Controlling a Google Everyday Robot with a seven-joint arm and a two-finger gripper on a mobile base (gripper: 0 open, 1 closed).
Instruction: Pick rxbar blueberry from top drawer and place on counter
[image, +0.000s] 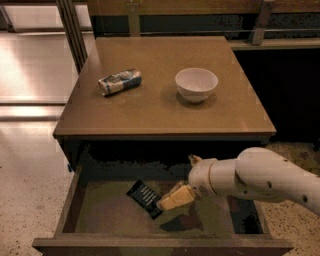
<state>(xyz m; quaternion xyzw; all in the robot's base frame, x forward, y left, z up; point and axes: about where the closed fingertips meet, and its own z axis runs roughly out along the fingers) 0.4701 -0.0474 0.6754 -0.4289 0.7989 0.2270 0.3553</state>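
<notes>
The rxbar blueberry, a flat dark bar with white lettering, lies on the olive-brown floor of the open top drawer. My gripper reaches into the drawer from the right on a white arm. Its tan fingertips sit just to the right of the bar, at its right end. The counter is the brown wooden top above the drawer.
A silvery-blue can lies on its side on the counter's left part. A white bowl stands on the right part. Dark drawer walls enclose the bar. Shiny floor lies to the left.
</notes>
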